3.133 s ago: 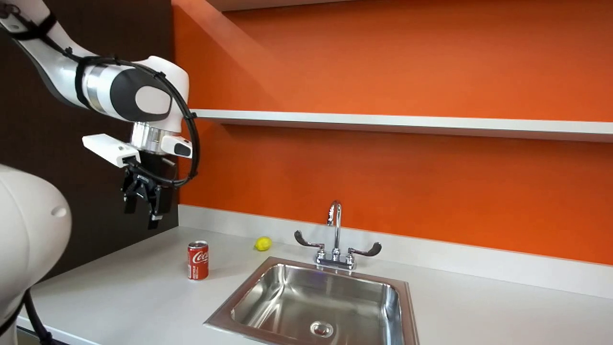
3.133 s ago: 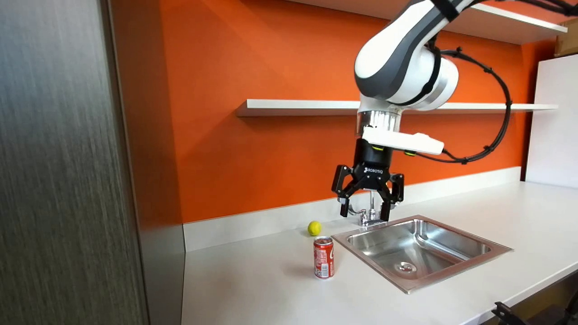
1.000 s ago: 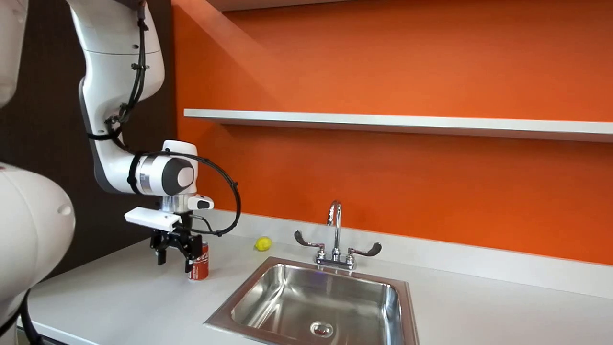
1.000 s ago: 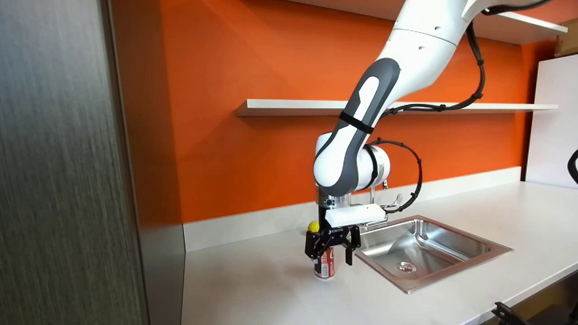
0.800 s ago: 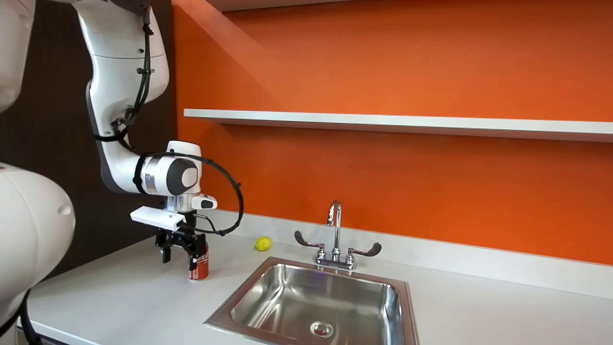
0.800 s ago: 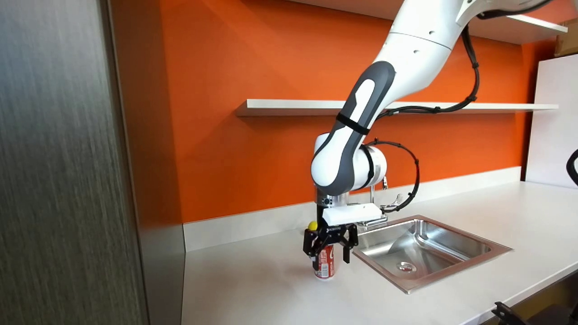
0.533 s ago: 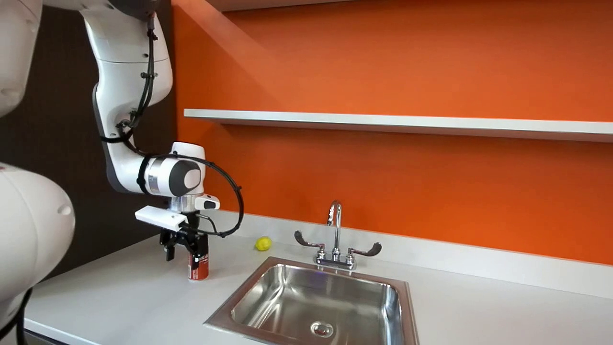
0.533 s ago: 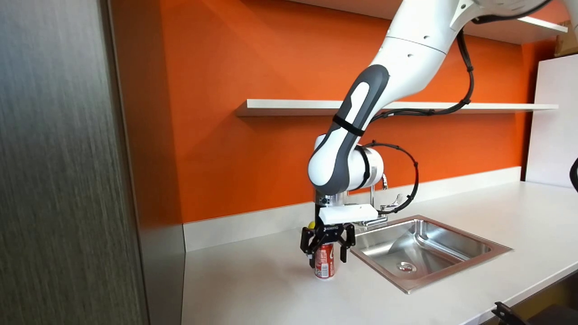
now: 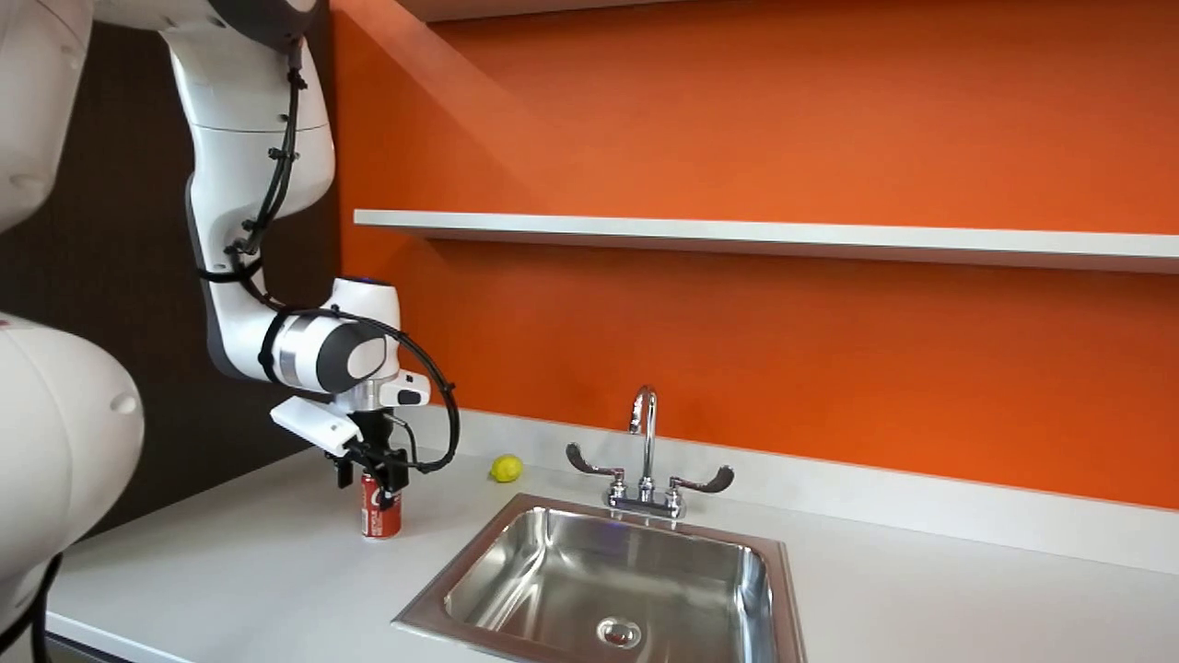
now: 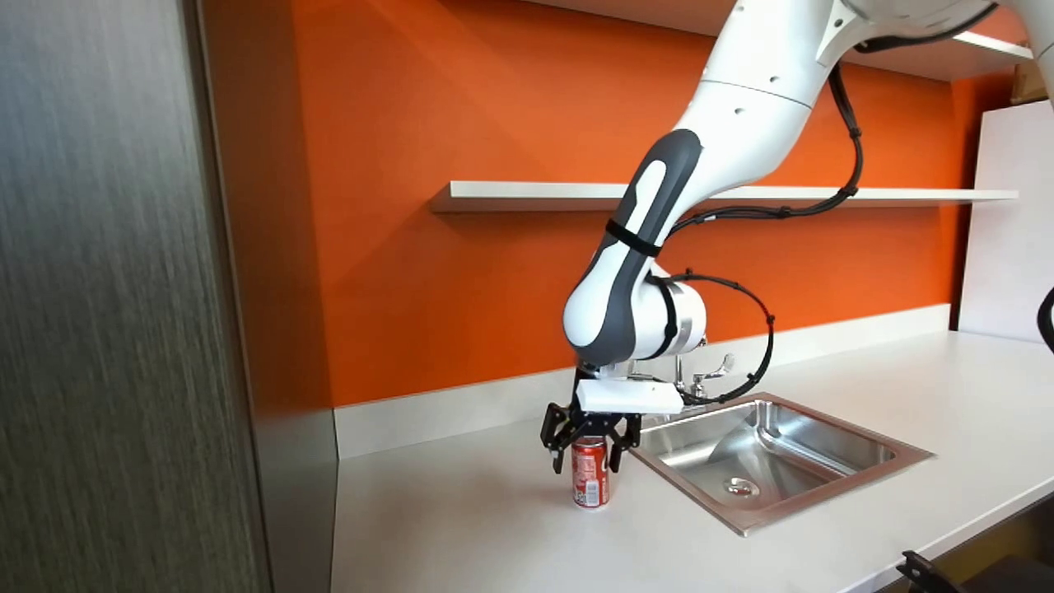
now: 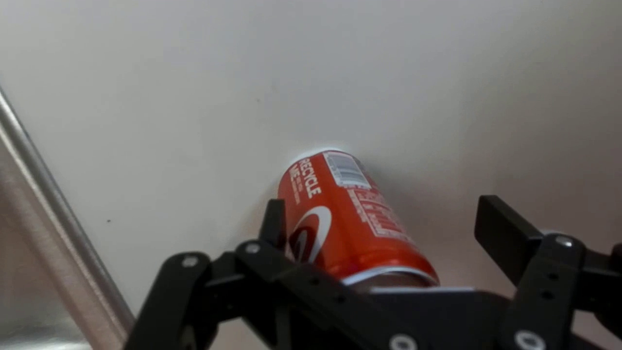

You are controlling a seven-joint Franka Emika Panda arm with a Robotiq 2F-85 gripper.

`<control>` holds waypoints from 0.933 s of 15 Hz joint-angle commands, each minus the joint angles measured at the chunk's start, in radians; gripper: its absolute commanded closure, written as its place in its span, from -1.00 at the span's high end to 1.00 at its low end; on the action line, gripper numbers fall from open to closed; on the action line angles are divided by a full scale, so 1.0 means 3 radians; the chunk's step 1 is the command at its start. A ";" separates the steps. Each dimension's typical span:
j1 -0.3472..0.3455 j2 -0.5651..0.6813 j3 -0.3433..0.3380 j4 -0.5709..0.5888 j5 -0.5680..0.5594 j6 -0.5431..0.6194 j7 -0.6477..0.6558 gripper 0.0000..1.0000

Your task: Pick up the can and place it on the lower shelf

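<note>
A red Coca-Cola can (image 9: 380, 523) stands upright on the white counter; it also shows in an exterior view (image 10: 589, 482) and in the wrist view (image 11: 340, 209). My gripper (image 9: 366, 484) is open, low over the can and slightly tilted. In an exterior view the gripper (image 10: 586, 459) has one finger on each side of the can's upper part. In the wrist view the can lies nearer the left finger (image 11: 274, 221), with a wide gap to the right finger (image 11: 505, 233). The can's top is partly hidden. The white lower shelf (image 9: 737, 232) runs along the orange wall.
A steel sink (image 10: 683, 494) is set in the counter beside the can, with a faucet (image 9: 647, 442) behind it. A yellow lemon (image 9: 506, 468) lies near the back wall. An upper shelf (image 10: 906, 58) is above the lower one. A dark panel (image 10: 272, 371) bounds one end.
The arm came down from high above the counter to the can. In the last half second the gripper sank a little lower around the can and tilted. The can has not moved.
</note>
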 commanded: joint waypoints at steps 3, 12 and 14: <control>0.0087 0.0014 -0.0135 -0.0172 -0.0096 0.0512 0.0097 1.00; 0.0160 0.0055 -0.0162 -0.0296 -0.0032 0.0926 0.0051 0.83; 0.0180 0.0052 -0.0164 -0.0308 -0.0028 0.0957 0.0049 0.31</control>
